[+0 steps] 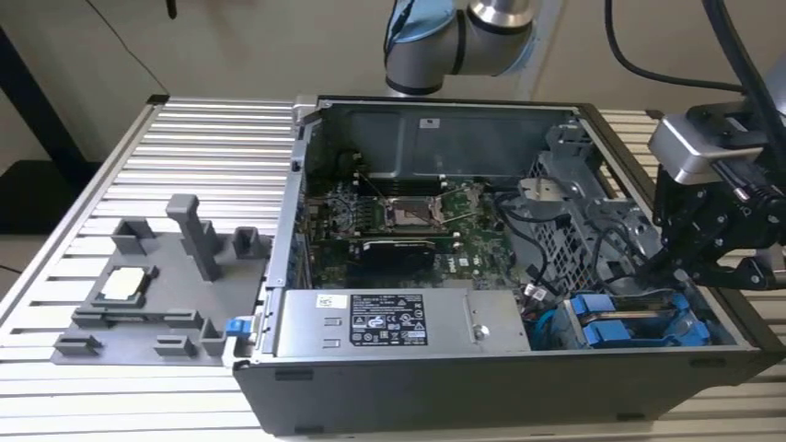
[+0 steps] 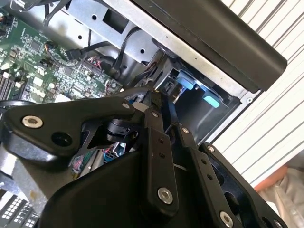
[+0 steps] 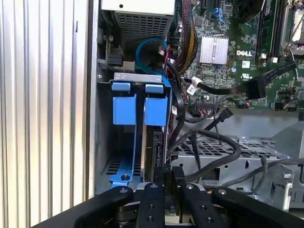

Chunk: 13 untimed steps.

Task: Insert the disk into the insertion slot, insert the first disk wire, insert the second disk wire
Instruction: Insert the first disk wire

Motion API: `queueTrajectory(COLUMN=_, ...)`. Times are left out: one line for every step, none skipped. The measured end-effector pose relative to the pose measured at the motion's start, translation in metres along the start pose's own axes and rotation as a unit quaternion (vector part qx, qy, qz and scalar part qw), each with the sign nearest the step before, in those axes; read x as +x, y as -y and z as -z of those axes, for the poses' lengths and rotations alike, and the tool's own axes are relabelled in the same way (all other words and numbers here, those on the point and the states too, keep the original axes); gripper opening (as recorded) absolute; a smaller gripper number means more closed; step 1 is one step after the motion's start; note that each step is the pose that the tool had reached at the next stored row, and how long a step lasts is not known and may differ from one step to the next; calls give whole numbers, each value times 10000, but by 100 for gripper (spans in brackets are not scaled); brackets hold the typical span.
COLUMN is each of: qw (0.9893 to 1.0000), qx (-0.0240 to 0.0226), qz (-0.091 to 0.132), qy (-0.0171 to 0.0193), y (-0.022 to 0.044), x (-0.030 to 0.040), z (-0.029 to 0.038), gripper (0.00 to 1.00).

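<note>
Surface: ribbed table [image 1: 147, 166] bearing computer case [image 1: 406, 391].
Pincer [image 3: 172, 178]: nearly closed, hold unclear, by disk [image 3: 156, 111].
Disk: seated in slot [image 3: 135, 77]; black cables [image 3: 213, 142] beside.

A ribbed, silvery metal table [image 1: 184, 138] is spreading across the exterior view, its slats running side to side. A plain beige wall [image 1: 246, 46] is standing behind it under even light, and a dark post [image 1: 37, 92] is slanting at the exterior view's left.

blue-framed disk [image 3: 156, 113] standing on edge, sitting inside the narrow grey metal insertion slot [image 3: 137, 77]
</note>
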<state>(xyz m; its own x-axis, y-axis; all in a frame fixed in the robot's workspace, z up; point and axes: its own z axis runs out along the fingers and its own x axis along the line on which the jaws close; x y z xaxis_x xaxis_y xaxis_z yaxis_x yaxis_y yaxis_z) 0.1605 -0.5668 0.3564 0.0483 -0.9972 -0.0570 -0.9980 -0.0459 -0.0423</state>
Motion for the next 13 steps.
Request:
queueTrajectory(qw=10000, qx=0, qz=0, qy=-1, y=0, x=0, z=0, gripper=19)
queueTrajectory(qw=10000, qx=0, qz=0, qy=-1, y=0, x=0, z=0, gripper=19)
queueTrajectory(qw=10000, qx=0, qz=0, qy=-1, y=0, x=0, z=-1, gripper=19)
queueTrajectory(qw=10000, qx=3, qz=0, qy=0, y=0, x=0, z=-5, gripper=19)
queueTrajectory(qw=10000, qx=18, qz=0, qy=-1, y=-2, x=2, z=-10, gripper=19)
queueTrajectory(qw=10000, qx=32, qz=1, qy=-1, y=-2, x=6, z=-16, gripper=19)
queueTrajectory(qw=10000, qx=45, qz=3, qy=-3, y=-2, x=10, z=-21, gripper=19)
queueTrajectory(qw=10000, qx=58, qz=3, qy=-4, y=-2, x=14, z=-26, gripper=19)
queueTrajectory(qw=10000, qx=67, qz=4, qy=-4, y=-2, x=19, z=-31, gripper=19)
queueTrajectory(qw=10000, qx=68, qz=4, qy=-3, y=-3, x=23, z=-37, gripper=19)
queueTrajectory(qw=10000, qx=68, qz=4, qy=-4, y=-4, x=27, z=-48, gripper=19)
queueTrajectory(qw=10000, qx=68, qz=4, qy=-6, y=-5, x=28, z=-56, gripper=19)
queueTrajectory(qw=10000, qx=68, qz=4, qy=-10, y=-5, x=29, z=-66, gripper=19)
